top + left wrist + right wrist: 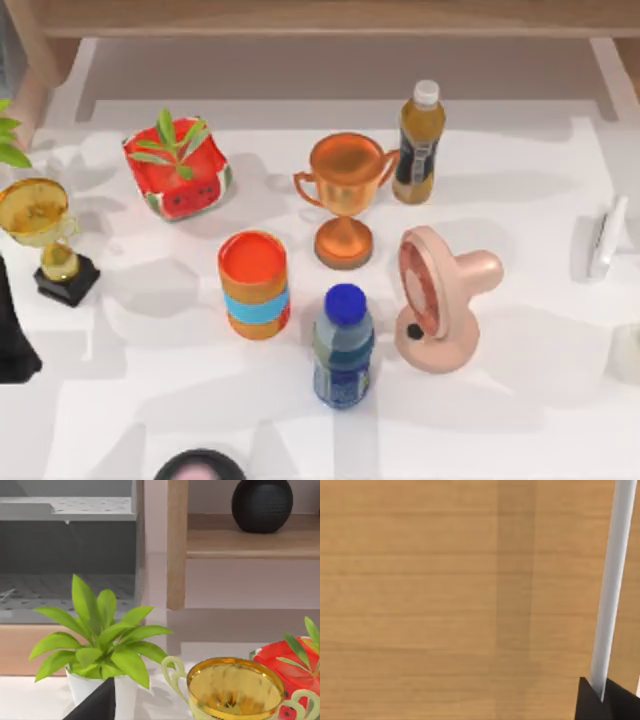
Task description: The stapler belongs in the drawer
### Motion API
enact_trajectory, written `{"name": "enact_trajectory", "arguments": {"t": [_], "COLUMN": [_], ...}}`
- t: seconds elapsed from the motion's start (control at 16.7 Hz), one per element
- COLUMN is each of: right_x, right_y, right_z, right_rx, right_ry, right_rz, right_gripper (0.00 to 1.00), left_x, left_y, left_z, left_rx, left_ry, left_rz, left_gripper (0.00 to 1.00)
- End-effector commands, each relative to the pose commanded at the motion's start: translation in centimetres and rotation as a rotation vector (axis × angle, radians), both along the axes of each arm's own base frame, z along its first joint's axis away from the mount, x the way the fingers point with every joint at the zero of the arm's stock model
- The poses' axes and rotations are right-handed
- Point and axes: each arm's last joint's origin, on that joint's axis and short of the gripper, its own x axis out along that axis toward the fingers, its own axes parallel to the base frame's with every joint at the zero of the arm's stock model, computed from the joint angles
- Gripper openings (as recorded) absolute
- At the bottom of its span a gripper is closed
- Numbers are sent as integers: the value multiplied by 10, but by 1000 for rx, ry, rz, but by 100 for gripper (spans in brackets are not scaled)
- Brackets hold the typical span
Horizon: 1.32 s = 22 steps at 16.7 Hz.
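Observation:
The stapler [607, 238] is a slim white bar with a pale grey side. It lies on the white table [520, 420] near the right edge, clear of the other objects. My left arm [14, 340] shows as a dark shape at the table's left edge, far from the stapler. A black part of my left gripper [95, 706] pokes in beside a potted plant [100, 645]. A black part of my right gripper [605, 700] sits against a wooden panel [445, 605], at the foot of a pale grey strip [612, 580]. The panel is the drawer's front, and the strip is its handle.
Mid-table stand a pink round fan [440, 300], a blue-capped bottle [343, 348], an orange can [254, 284], a copper trophy [345, 195] and an amber bottle [418, 145]. A watermelon planter [177, 168] and a gold trophy [45, 235] sit left. Wooden furniture [320, 15] lines the back.

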Motion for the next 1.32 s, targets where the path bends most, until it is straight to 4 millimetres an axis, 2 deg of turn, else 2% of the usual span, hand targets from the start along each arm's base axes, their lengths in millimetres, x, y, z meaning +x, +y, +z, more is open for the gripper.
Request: {"name": "enact_trajectory", "arguments": {"t": [0.06, 0.84, 1.32], "right_x": [0, 0, 0], "right_y": [0, 0, 0], "right_z": [0, 0, 0], "right_rx": [0, 0, 0], "right_ry": [0, 0, 0], "right_rz": [0, 0, 0], "right_gripper": [0, 98, 100], "left_x": [0, 0, 0], "left_y": [0, 0, 0], "left_z": [0, 0, 0], "left_rx": [0, 0, 0], "left_ry": [0, 0, 0], "left_rz": [0, 0, 0], "left_gripper": [100, 100, 100]}}
